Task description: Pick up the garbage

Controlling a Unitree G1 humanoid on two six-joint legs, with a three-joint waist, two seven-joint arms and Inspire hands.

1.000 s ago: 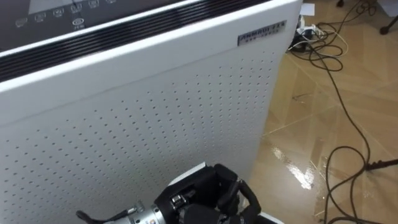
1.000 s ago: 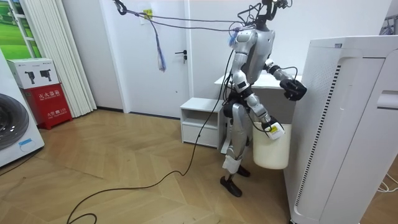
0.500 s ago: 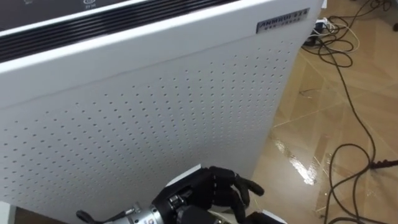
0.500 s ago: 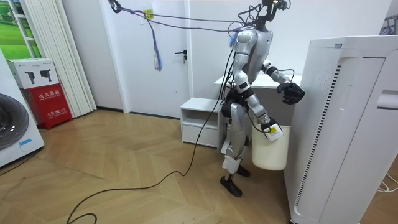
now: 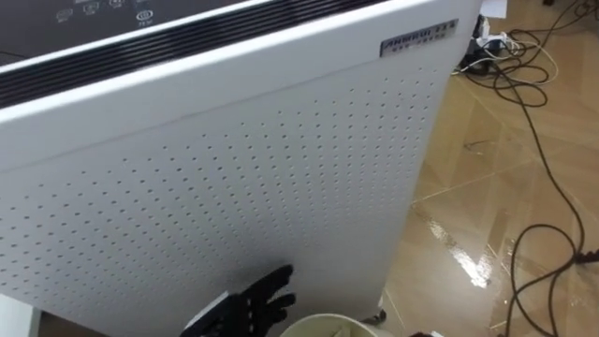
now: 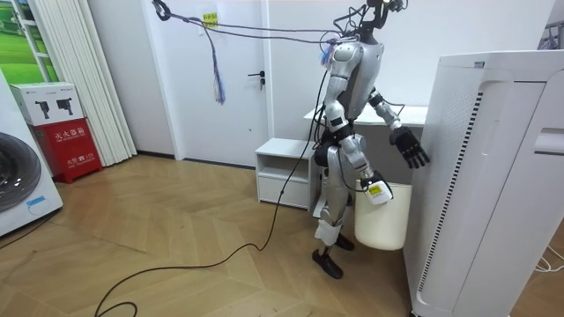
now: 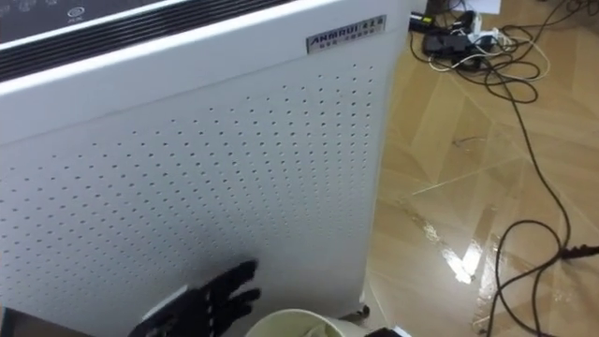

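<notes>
My left hand [image 5: 257, 301] hangs open, fingers straight and spread, just above the rim of a cream waste bin [image 5: 323, 324] at the bottom edge of the eye views. Nothing lies between its fingers. The hand is close to the perforated front of a big white appliance [image 5: 234, 187]. In the room view the same left hand [image 6: 411, 150] is stretched out toward that appliance [image 6: 493, 176]. Lower down, my right hand [image 6: 374, 188] grips the rim of the bin [image 6: 381, 222] and holds it in front of me. The bin's inside is partly visible.
Dark and white cables [image 5: 533, 122] run over the glossy wooden floor to the right of the appliance, with a power strip [image 5: 487, 39] at the far corner. Behind me stand a low white cabinet [image 6: 284, 172] and a washing machine [image 6: 18, 180].
My left hand went from a curled fist to straight, spread fingers and sank lower in view. The bin's rim has come into view beneath it.
</notes>
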